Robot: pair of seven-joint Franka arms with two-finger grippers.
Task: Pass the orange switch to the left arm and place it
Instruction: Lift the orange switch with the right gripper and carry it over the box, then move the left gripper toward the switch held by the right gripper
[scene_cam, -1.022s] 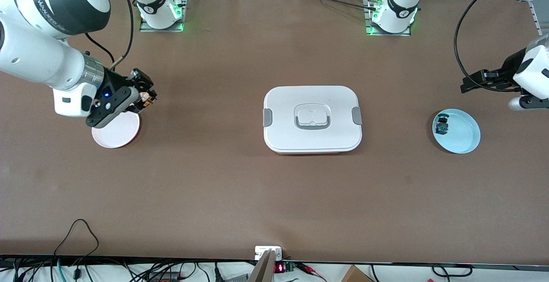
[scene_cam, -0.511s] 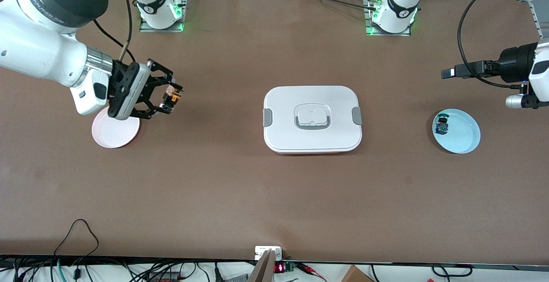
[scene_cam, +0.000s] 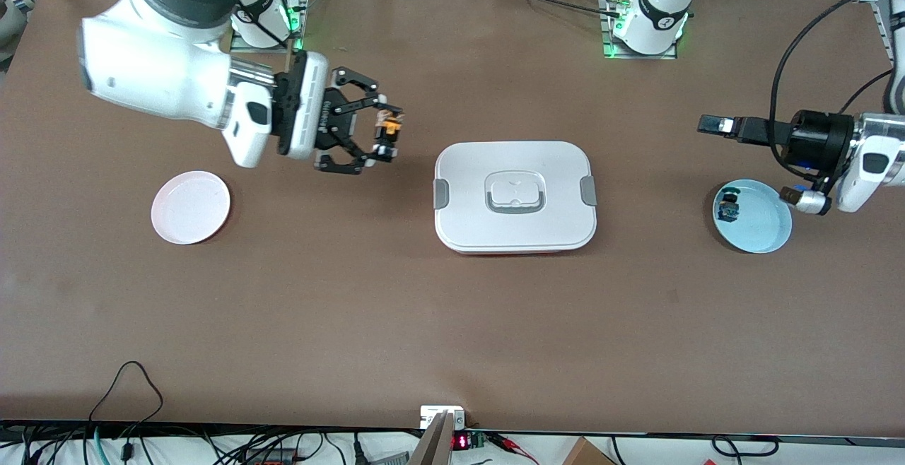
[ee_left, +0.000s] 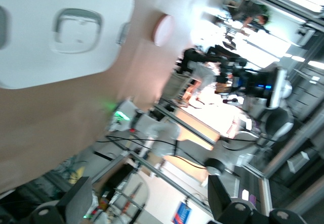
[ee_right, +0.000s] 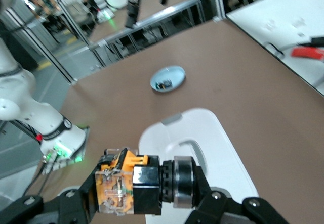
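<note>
The box [scene_cam: 515, 196] sits dead centre of the frame, the one big obstacle between the two arms. The right gripper [scene_cam: 385, 138] hangs just off the box's upper-left corner, clamped on the switch [scene_cam: 389, 126], over bare table. The left gripper [scene_cam: 715, 125] hovers at mid-right, above the blue plate [scene_cam: 760, 228]. Open brown table [scene_cam: 452, 324] runs wide along the lower frame and across the top. The pink plate [scene_cam: 191, 208] lies low at mid-left.
</note>
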